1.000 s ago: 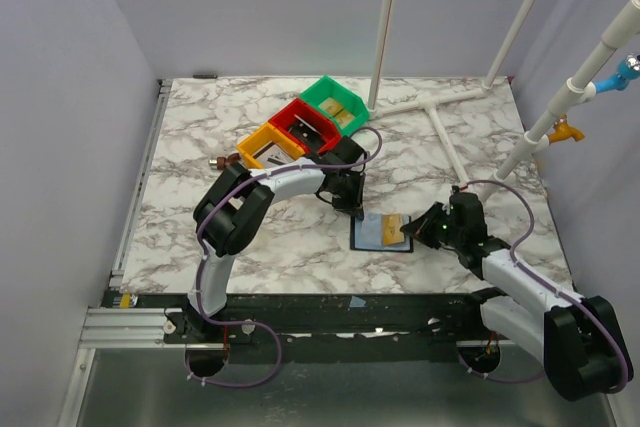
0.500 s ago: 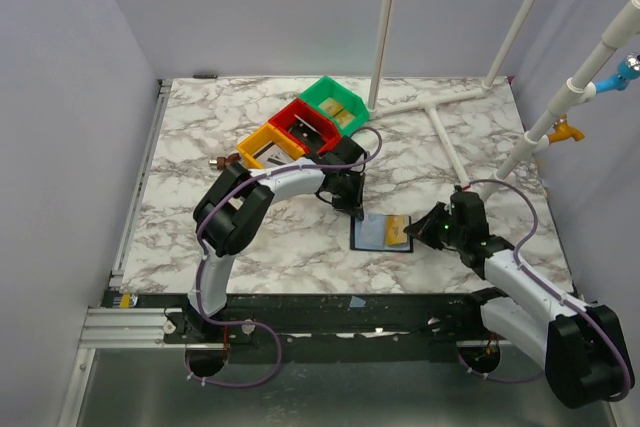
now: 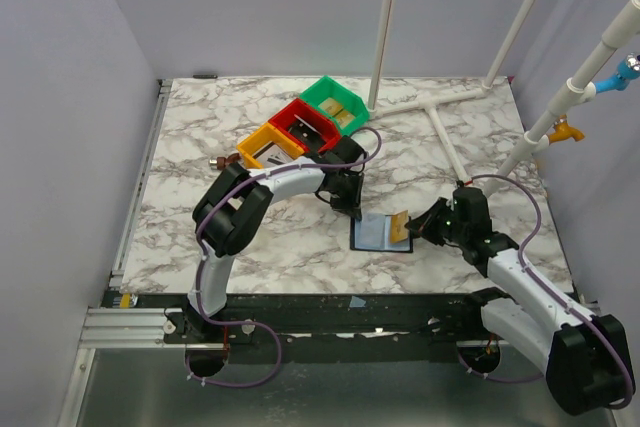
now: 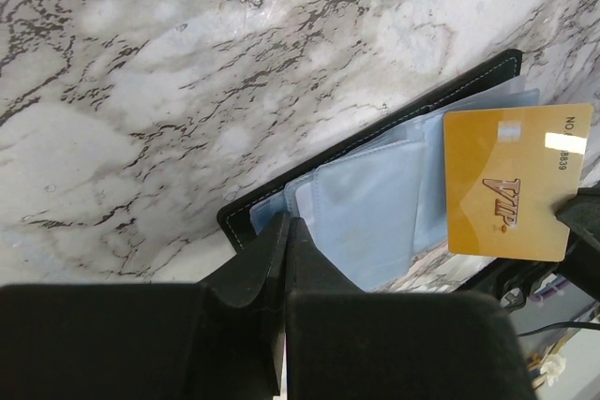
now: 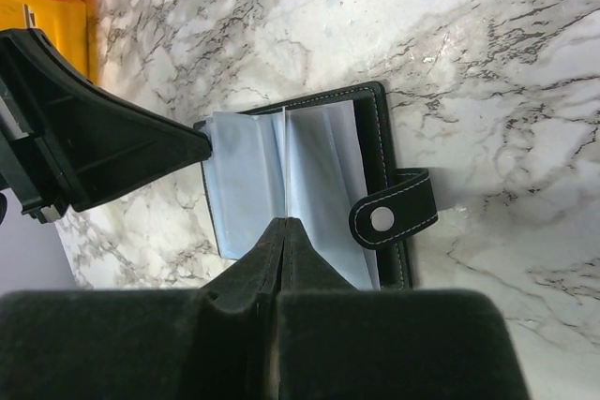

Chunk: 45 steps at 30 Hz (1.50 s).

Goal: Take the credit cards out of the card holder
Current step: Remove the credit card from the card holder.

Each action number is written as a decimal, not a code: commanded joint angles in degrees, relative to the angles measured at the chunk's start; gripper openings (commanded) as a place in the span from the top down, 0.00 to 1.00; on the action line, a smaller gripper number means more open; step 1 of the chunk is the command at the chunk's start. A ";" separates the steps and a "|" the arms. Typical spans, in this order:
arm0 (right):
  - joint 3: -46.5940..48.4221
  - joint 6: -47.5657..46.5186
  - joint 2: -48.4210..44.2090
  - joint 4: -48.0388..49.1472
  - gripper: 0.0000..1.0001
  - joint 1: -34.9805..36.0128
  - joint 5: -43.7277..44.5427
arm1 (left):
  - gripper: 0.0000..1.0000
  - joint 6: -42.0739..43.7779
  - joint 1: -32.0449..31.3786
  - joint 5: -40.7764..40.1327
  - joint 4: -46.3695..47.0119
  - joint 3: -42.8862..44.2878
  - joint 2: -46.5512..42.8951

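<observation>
kim: since a second ago the right end effector (image 3: 415, 228) has risen a little, and the tan-gold card (image 4: 511, 180) has tipped up off the card holder (image 3: 375, 234).
jo: is it gripped?
kim: yes, the fingers are pressed together on one edge of it. glossy flat plastic, rounded corners, "vip" printed on the face; it hangs over the holder's right side.
jo: and the holder?
kim: lying open on the table (image 3: 250, 237) between the two arms. black leather-look cover, pale stitching, a strap with a metal snap, clear bluish sleeves fanned out. the left end effector (image 4: 286, 227) is squeezed closed, tip down on the holder's far left corner.
jo: surroundings?
kim: white marble-patterned top with grey veins, yellow, red and green bins (image 3: 305, 125) further back, white pipes (image 3: 385, 27), plain lilac walls.
</observation>
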 commanded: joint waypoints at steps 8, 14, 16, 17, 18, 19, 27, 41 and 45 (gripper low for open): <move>3.58 -0.52 -1.29 -2.32 1.00 -0.37 -1.16 | 0.82 1.40 1.37 -2.04 -4.34 0.94 -5.93; 5.07 0.41 -0.68 -1.77 0.99 -0.36 -3.54 | 0.35 0.43 2.93 3.23 -1.86 -0.69 -9.83; 5.49 1.04 -0.29 -0.85 0.99 -0.34 -4.75 | 0.30 -0.67 3.68 6.32 0.16 -1.97 -11.03; 5.78 1.36 -0.24 -0.37 0.99 -0.29 -5.30 | 0.30 -1.44 4.05 7.70 1.34 -2.77 -11.58; 6.19 1.65 -0.07 0.01 0.99 -0.33 -5.80 | 0.30 -2.02 4.42 9.17 2.25 -3.41 -12.10; 6.54 2.02 0.06 0.51 0.99 -0.33 -6.35 | 0.30 -2.72 4.73 10.33 3.38 -4.16 -12.66; 10.28 5.08 3.21 5.03 0.99 -0.33 -11.30 | 0.30 -10.20 7.34 20.46 13.95 -9.93 -15.82; 15.00 10.29 10.64 15.25 0.99 -0.29 -18.47 | 0.32 -24.25 9.71 31.31 33.20 -16.57 -18.33; 15.47 11.90 11.85 18.18 0.99 -0.35 -19.96 | 0.32 -26.36 9.87 31.55 34.87 -16.44 -18.32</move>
